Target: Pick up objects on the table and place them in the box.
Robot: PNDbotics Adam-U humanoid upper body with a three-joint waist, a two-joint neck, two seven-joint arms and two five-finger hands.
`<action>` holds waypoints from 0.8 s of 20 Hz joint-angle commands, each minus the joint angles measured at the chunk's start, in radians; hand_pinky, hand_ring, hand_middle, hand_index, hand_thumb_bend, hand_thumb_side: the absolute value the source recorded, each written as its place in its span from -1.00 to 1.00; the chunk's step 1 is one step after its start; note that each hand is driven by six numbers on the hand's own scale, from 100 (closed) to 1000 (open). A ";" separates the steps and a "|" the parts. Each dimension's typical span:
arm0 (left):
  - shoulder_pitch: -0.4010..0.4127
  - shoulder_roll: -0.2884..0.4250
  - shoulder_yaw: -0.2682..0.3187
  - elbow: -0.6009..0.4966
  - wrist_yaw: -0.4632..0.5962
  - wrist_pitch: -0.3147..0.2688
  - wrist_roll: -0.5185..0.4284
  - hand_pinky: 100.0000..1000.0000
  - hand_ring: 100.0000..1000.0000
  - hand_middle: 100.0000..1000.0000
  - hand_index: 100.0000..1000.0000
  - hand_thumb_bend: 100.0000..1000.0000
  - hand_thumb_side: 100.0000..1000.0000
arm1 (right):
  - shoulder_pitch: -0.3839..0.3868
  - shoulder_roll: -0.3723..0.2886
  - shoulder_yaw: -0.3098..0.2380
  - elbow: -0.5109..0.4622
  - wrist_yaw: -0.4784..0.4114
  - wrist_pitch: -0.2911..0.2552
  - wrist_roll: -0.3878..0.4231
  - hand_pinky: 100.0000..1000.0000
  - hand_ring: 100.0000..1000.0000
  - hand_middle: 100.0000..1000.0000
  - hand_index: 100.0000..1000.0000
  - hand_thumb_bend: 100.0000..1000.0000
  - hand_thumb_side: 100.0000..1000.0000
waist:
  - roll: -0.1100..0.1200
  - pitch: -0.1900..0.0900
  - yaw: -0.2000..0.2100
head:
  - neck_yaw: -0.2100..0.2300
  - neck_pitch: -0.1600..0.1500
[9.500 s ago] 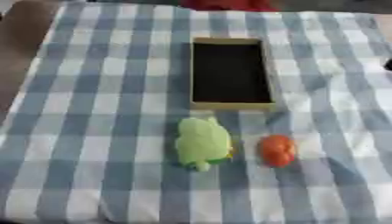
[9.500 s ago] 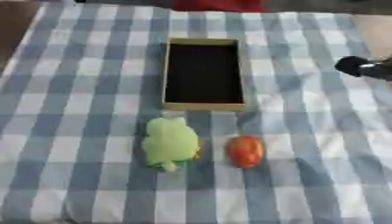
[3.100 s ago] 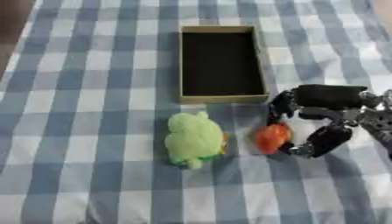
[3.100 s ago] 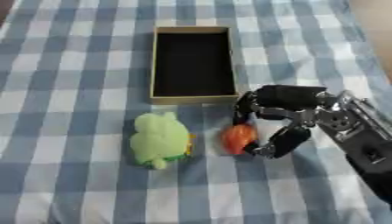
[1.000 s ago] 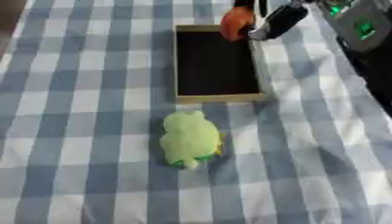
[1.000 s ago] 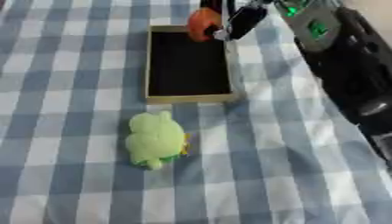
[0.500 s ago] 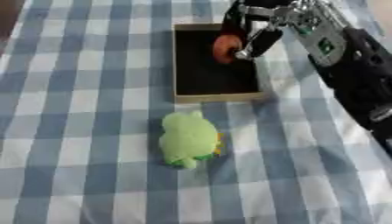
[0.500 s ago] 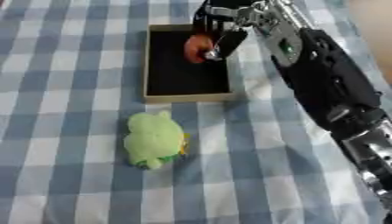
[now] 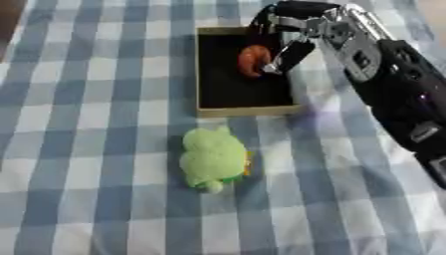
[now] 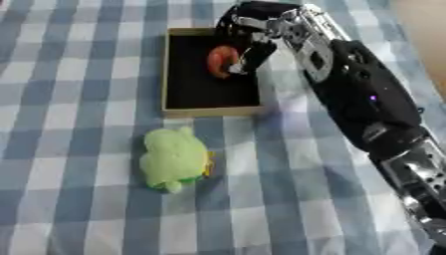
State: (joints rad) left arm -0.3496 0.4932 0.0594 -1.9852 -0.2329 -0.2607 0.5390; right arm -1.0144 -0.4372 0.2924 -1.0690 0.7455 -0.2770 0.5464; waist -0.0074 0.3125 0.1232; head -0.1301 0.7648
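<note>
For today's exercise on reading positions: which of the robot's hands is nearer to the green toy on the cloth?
Right. The right hand is over the box, beyond the green toy, holding the orange object. The left hand is out of view.

Right hand point(image 9: 283, 30) carried orange object point(image 9: 254, 60) from cloth into box point(image 9: 205, 107); still gripping.
</note>
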 commanded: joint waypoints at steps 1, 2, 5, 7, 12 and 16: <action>-0.010 0.018 0.006 -0.015 0.004 0.001 -0.004 0.64 0.60 0.38 0.64 -0.96 0.33 | -0.037 -0.019 -0.025 -0.031 -0.017 -0.010 0.029 0.17 0.55 0.53 0.72 -0.33 -0.39 | 0.005 -0.022 -0.002 | 0.000 0.005; -0.010 0.018 0.006 -0.015 0.004 0.001 -0.005 0.64 0.60 0.38 0.64 -0.96 0.33 | -0.039 -0.020 -0.029 -0.037 -0.016 -0.011 0.038 0.17 0.55 0.53 0.72 -0.33 -0.39 | 0.005 -0.022 -0.002 | 0.000 0.005; -0.008 0.018 0.007 -0.015 0.003 0.002 -0.006 0.64 0.60 0.38 0.64 -0.96 0.33 | -0.043 -0.025 -0.052 -0.078 -0.033 -0.006 0.044 0.10 0.53 0.52 0.72 -0.42 -0.43 | 0.006 -0.022 -0.004 | 0.002 0.005; -0.007 0.020 0.007 -0.015 0.003 0.002 -0.006 0.64 0.60 0.38 0.64 -0.97 0.32 | -0.044 -0.034 -0.065 -0.119 -0.061 0.005 0.044 0.09 0.52 0.52 0.71 -0.43 -0.44 | 0.006 -0.023 -0.005 | 0.004 0.005; -0.006 0.022 0.008 -0.015 0.001 0.002 -0.006 0.64 0.60 0.38 0.64 -0.97 0.33 | -0.038 -0.077 -0.071 -0.246 -0.159 0.032 0.080 0.06 0.52 0.52 0.71 -0.48 -0.45 | 0.004 -0.023 -0.008 | 0.009 0.005; -0.005 0.026 0.010 -0.015 -0.001 0.001 -0.003 0.64 0.60 0.38 0.64 -0.96 0.32 | 0.001 -0.151 -0.046 -0.424 -0.241 0.023 0.109 0.09 0.53 0.54 0.72 -0.40 -0.50 | -0.001 -0.024 -0.012 | 0.019 0.005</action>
State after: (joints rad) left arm -0.3490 0.4932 0.0595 -1.9852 -0.2330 -0.2590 0.5341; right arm -0.9987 -0.5402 0.2486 -1.4241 0.5356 -0.2537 0.6456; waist -0.0109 0.3115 0.1099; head -0.1155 0.7648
